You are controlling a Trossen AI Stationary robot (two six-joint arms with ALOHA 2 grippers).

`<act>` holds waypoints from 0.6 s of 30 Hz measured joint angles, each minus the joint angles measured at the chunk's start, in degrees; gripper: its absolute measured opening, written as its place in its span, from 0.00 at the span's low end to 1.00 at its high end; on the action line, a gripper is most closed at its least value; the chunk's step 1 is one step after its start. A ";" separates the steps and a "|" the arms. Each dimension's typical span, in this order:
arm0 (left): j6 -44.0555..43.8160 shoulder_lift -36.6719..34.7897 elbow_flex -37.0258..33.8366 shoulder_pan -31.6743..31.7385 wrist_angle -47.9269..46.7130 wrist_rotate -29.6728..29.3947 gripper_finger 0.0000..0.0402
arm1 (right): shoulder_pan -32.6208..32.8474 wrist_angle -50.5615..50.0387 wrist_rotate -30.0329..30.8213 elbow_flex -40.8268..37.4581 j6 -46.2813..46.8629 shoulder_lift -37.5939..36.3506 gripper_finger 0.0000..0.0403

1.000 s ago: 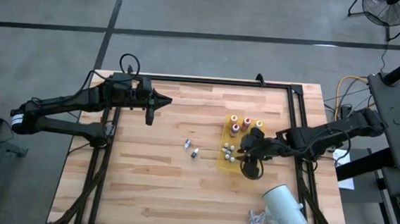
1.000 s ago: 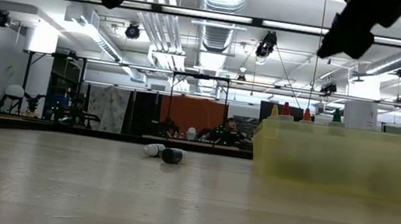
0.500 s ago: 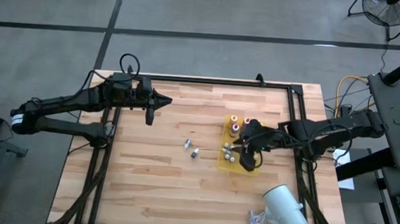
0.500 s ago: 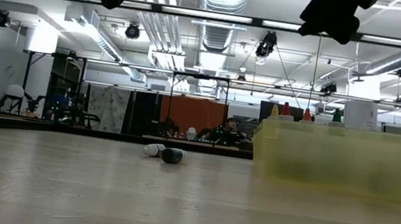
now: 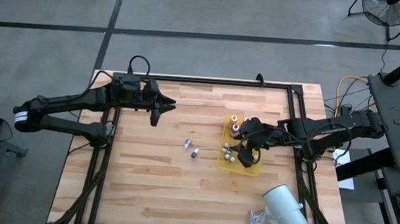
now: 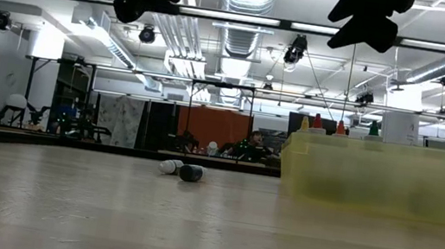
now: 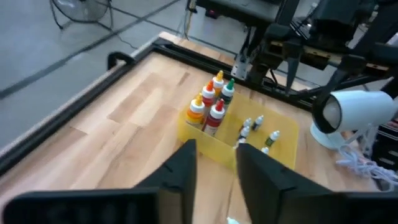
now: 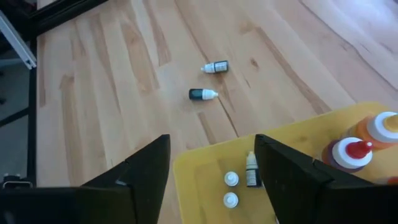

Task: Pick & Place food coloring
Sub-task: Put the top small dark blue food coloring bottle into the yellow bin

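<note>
From the low view, the yellow tray [image 6: 385, 175] is seen as a translucent wall on the wooden table [image 6: 191, 225], with only the coloured tips of the tall bottles [image 6: 336, 126] showing above its rim; two small vials [image 6: 182, 170] lie on their sides on the bare wood farther back. What the tray holds is shown only from above and from the wrists: in the left wrist view a cluster of capped bottles [image 7: 210, 106] stands upright at one end of the tray [image 7: 286, 134], and several tiny vials [image 7: 255, 130] are scattered at the other. In the right wrist view three small vials [image 8: 239, 180] are seen inside the tray, and the two loose vials [image 8: 210, 79] lie apart from it on the wood (one dark-bodied, one pale).

The right gripper [image 5: 243, 152] is held over the tray [image 5: 251, 166], its fingers [image 8: 146, 171] spread apart with nothing between them. The left gripper [image 5: 159, 109] hangs above the far left part of the table [image 5: 145, 186], fingers [image 7: 183, 165] slightly parted and empty. A white cylinder [image 5: 285, 208] lies near the table's right front corner.

Compared with a second ago, the right gripper has been drawn back over the tray and opened wider; the left gripper, then closed, has been opened a little and shifted slightly toward the middle. The two loose vials [image 5: 190, 149] have not moved.
</note>
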 joint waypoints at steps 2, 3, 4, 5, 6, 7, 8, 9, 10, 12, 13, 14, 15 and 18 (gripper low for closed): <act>-0.94 0.45 0.00 0.00 -0.14 0.49 0.28 | 0.02 -0.02 0.82 -0.04 -0.11 0.00 0.57; -1.68 0.63 0.01 0.00 -0.14 0.73 0.32 | 0.02 -0.02 1.18 -0.04 -0.14 0.00 0.57; -2.44 0.67 0.03 0.00 -0.44 1.28 0.35 | -0.08 -0.02 1.30 -0.05 -0.51 0.00 0.58; -2.83 0.68 0.14 0.00 -1.18 1.62 0.38 | -0.27 -0.04 1.39 -0.07 -0.82 0.00 0.58; -3.45 0.68 0.24 -0.03 -1.62 1.76 0.40 | -0.41 -0.04 1.49 -0.10 -0.92 0.00 0.59; -3.80 0.68 0.28 -0.17 -1.75 1.90 0.42 | -0.63 -0.02 1.69 -0.16 -0.96 0.00 0.59; -3.85 0.68 0.41 -0.40 -2.10 1.91 0.44 | -0.85 -0.04 1.79 -0.26 -0.98 0.00 0.59; -3.91 0.63 0.44 -0.58 -2.34 1.92 0.45 | -1.06 -0.06 1.84 -0.34 -1.01 0.00 0.59; -3.96 0.57 0.44 -0.78 -2.58 2.03 0.45 | -1.31 -0.01 1.82 -0.48 -1.08 0.00 0.59; -4.03 0.54 0.44 -1.22 -2.69 3.10 0.45 | -1.82 -0.09 1.87 -0.70 -1.20 0.00 0.60; -4.32 0.53 0.44 -1.44 -2.70 3.26 0.45 | -2.03 -0.04 1.89 -0.75 -1.20 0.00 0.60; -4.58 0.53 0.44 -1.70 -2.75 3.33 0.45 | -2.27 -0.05 1.93 -0.83 -1.20 0.00 0.60; -4.80 0.55 0.44 -2.01 -2.87 3.35 0.45 | -2.40 -0.11 1.99 -0.87 -1.20 0.00 0.60; -4.81 0.55 0.44 -2.62 -3.22 3.37 0.45 | -2.60 -0.05 2.09 -0.92 -1.22 0.00 0.60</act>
